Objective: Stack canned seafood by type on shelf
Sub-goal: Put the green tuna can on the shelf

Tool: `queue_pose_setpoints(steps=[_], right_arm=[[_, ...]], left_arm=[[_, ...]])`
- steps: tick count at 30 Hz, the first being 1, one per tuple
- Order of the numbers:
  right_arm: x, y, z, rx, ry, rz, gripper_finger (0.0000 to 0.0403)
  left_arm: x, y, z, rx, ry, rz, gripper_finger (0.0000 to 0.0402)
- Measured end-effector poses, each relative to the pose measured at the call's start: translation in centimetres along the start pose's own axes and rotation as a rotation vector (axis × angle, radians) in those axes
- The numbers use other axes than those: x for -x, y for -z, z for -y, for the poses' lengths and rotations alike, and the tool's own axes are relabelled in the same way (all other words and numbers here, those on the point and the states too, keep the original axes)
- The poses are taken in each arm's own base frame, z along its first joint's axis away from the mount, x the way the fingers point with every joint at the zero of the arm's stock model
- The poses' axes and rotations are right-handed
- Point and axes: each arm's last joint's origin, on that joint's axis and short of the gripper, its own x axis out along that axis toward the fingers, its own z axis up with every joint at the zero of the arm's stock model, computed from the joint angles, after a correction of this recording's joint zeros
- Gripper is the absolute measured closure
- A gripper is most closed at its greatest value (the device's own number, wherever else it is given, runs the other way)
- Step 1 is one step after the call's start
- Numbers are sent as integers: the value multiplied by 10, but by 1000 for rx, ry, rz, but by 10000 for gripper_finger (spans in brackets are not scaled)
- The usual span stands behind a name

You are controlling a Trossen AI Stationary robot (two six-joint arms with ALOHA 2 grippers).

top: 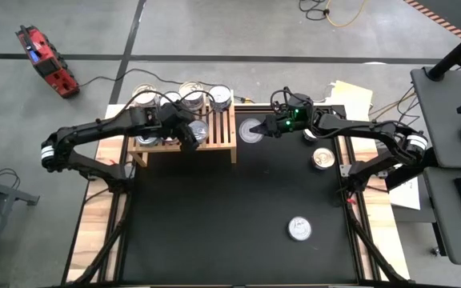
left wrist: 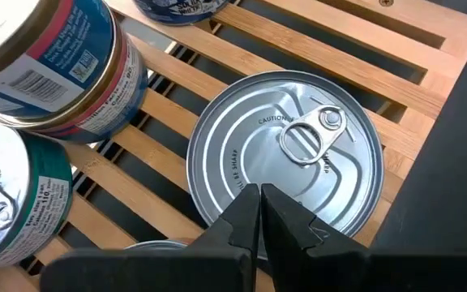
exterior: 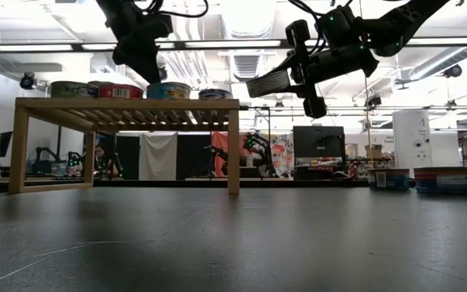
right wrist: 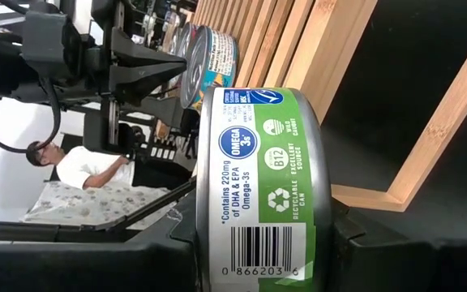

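High view shows our right gripper (top: 264, 128) clamping a green-labelled round silver tin (top: 251, 130) just beside the slatted light-wood shelf (top: 222, 132); we should level it before lowering, left gripper (top: 189, 142) shut above the shelf.

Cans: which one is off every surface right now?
The green-label can, clamped in the right gripper and held in the air beside the shelf. The rest sit on the shelf or the table.
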Motion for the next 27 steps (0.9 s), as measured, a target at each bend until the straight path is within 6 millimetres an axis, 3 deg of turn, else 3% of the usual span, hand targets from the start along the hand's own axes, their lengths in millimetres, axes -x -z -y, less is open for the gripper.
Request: queue_pose_setpoints(steps=[9,16,27], right_arm=[[-3,4,-5,-65,-24,-12,282],[-8,2,-12,-87,-95,38,282],[-27,-3,0,-162,-151,82,282]], left_arm=[[7,-4,-1,24,7,35,401],[37,-24,-7,23,30,199,401],[96,-53,-20,46,37,422,401]])
